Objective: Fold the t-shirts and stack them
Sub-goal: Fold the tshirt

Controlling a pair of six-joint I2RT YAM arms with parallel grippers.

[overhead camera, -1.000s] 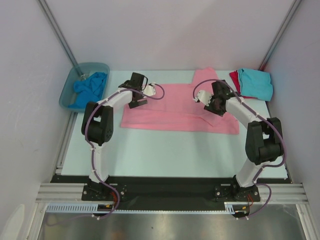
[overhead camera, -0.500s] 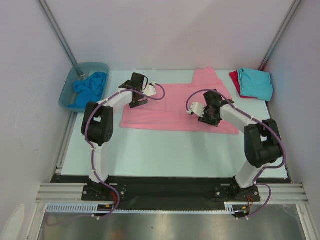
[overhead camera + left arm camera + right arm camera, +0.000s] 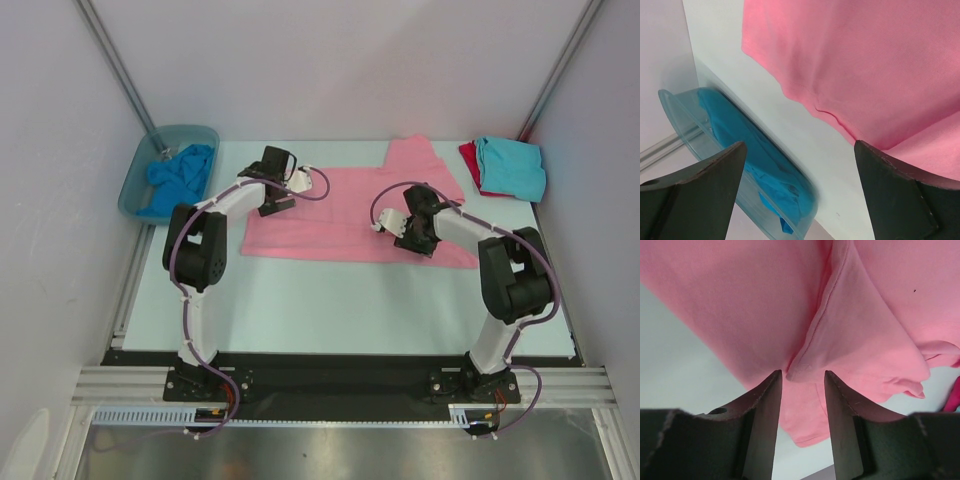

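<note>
Pink tee, the large one, spread flat over the middle of the pale counter. One sleeve up toward the top of the overhead frame, a layer folded over at lower right. Turquoise tee folded at upper right, on top of a red tee with only its left edge in sight; both just beside the pink sleeve. Blue tee crumpled inside a translucent tub at upper left, against the wall.

Left arm bent over the pink tee's upper left corner. Left jaws wide open, holding nothing. In the left wrist frame, dark fingers at lower left and lower right. Between them, pink tee with a short seam at its lower edge, a strip of bare counter, then the tub with the blue tee at lower left.

Right arm stretched leftward, low over the pink tee's lower right part. Right jaws parted by a narrow gap, pointing up the right wrist frame at a raised fold of the pink tee. Fold's corner right at the tips, not visibly pinched. Bare counter at the left of that frame.
</note>
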